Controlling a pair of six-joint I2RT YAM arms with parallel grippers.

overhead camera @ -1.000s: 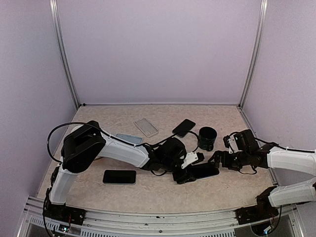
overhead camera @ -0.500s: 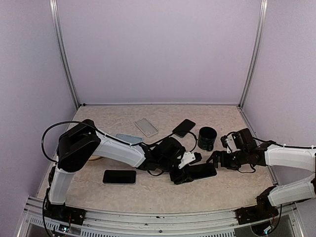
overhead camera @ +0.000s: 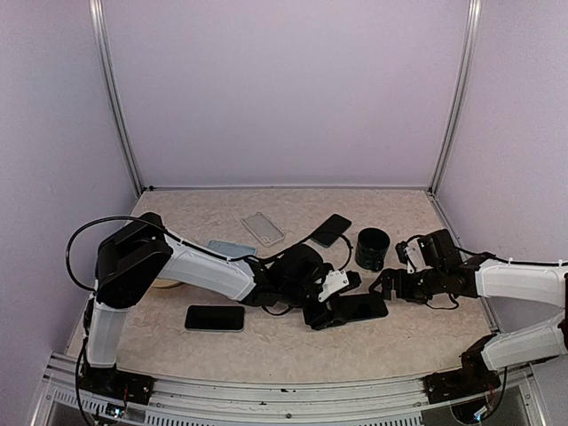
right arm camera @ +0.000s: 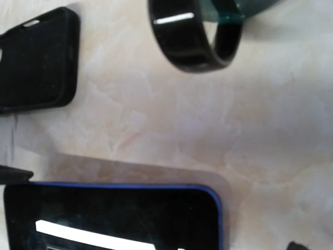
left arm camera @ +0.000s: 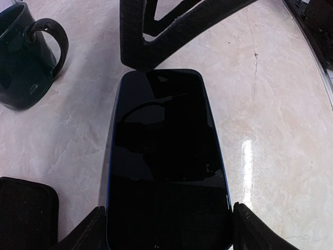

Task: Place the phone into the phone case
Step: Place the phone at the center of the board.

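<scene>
Two arms meet, top view: left gripper (overhead camera: pixel 328 312) clamps phone (overhead camera: pixel 361 307) by its long edges; right gripper (overhead camera: pixel 384 286), jaws spread, sits at its far end. Left wrist: long axis runs toward right gripper. Right wrist: black case (right arm camera: pixel 34 60) beyond phone, apart.

Glossy phone (left arm camera: pixel 166 156), matt black case (right arm camera: pixel 36 57)

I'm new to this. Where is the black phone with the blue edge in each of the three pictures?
Top external: the blue-edged black phone lies right of centre, below the middle.
Left wrist: it fills the centre and bottom.
Right wrist: it sits along the bottom edge, towards the left.
Shared landmark: the dark green ceramic mug.
</scene>
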